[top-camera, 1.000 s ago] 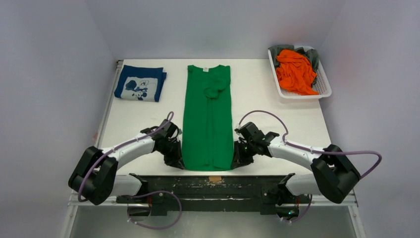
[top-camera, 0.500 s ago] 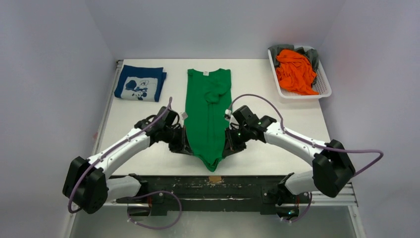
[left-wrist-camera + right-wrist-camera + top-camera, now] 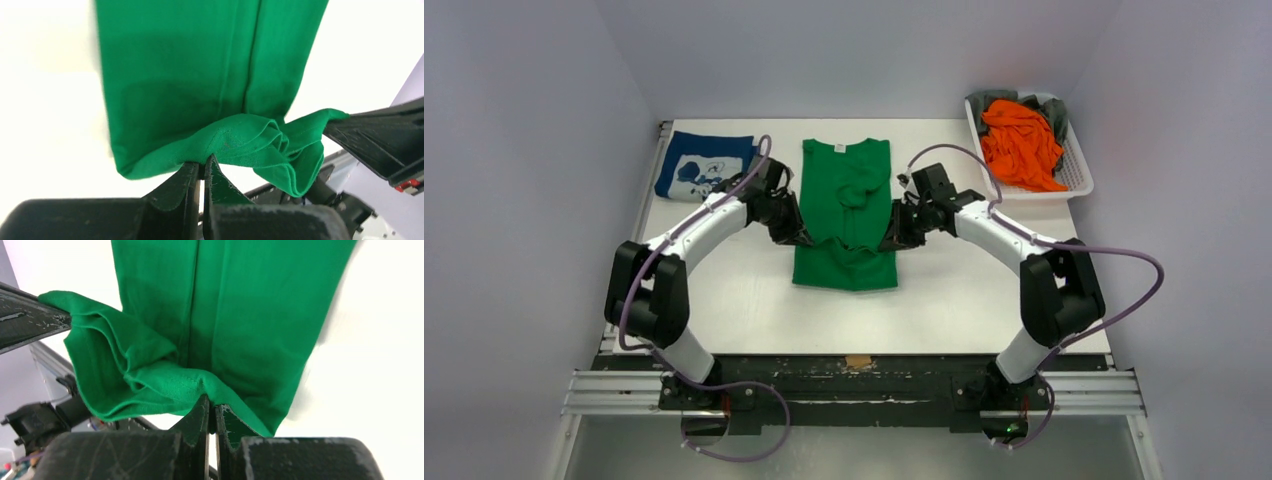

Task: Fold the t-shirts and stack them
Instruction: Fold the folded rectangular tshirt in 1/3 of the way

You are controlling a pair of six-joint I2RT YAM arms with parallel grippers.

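I note bare table at the bottom of the overhead frame, just above the arm bases. At mid-frame the green t-shirt lies lengthwise, its near end doubled back: a fold edge faces the bottom of the frame and the hem is carried up over the body.

The left gripper is clenched on the hem's left corner. My left wrist view shows the jaws pinched tight on green cloth. The right gripper grasps the opposite corner the same way, confirmed in the right wrist view. The hem sags in loose folds between the two.

Farther up, the collar end lies flat at top centre. Upper left, a navy t-shirt sits folded, white print up. Upper right, a white basket holds an orange t-shirt heaped over a grey t-shirt.
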